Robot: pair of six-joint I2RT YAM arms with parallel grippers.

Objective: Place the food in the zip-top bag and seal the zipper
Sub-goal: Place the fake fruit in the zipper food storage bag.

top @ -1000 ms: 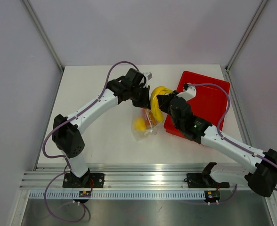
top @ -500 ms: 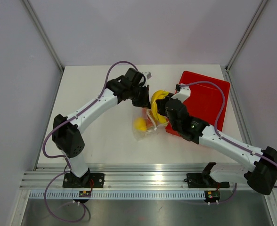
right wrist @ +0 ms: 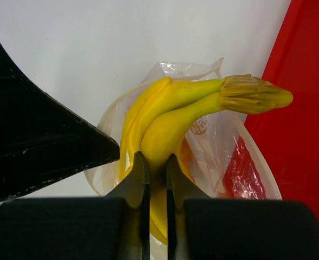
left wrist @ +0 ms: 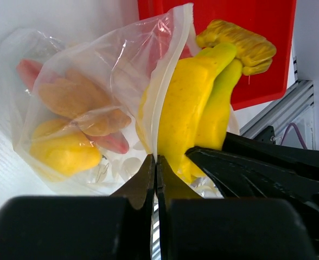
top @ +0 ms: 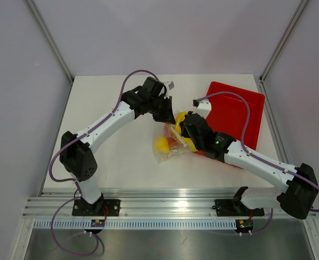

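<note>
Banana [right wrist: 170, 122] pinched in right tool [right wrist: 157, 161]; left tool [left wrist: 155, 164] clamping bag [left wrist: 94, 76] rim, red tray [right wrist: 306, 108] beside

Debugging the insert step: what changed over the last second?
The right pincer, shut on the banana, moved down toward the zip-top bag, bringing the banana to the bag's mouth. The left pincer stayed put, clamped on the bag's edge. The bag and the yellow lump inside barely shifted.
</note>
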